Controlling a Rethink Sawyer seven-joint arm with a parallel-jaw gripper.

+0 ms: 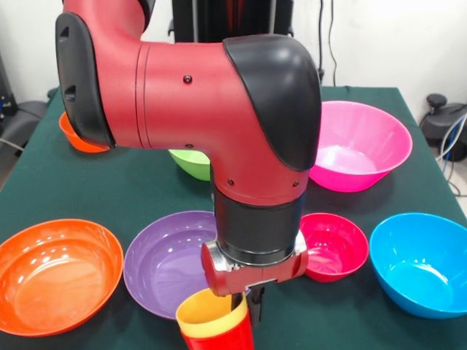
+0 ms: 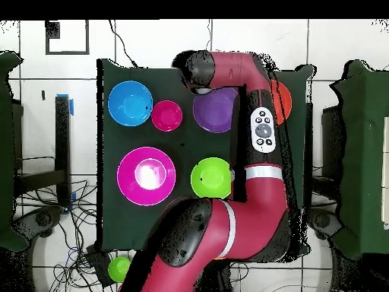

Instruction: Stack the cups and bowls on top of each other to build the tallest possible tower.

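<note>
A yellow cup (image 1: 208, 310) sits slightly tilted inside a red cup (image 1: 222, 337) at the table's near edge in the front view. My gripper (image 1: 249, 305) hangs right at the yellow cup's right rim, and the arm's wrist hides how it meets the cup. Around the cups lie bowls: purple (image 1: 168, 259) (image 2: 216, 110), large orange (image 1: 55, 273), crimson-pink (image 1: 336, 244) (image 2: 166, 115) and blue (image 1: 419, 262) (image 2: 129, 104). Farther back are magenta-pink (image 1: 357, 146) (image 2: 146, 176), green (image 1: 191, 162) (image 2: 210, 177) and orange-red (image 1: 76, 138) (image 2: 283, 99) bowls. In the overhead view the arm covers the cups.
A dark green cloth covers the table (image 1: 109, 189). The red arm (image 2: 258, 175) stretches across the table's right side in the overhead view, over part of the orange-red bowl. A small green round thing (image 2: 119, 268) lies on the floor off the table.
</note>
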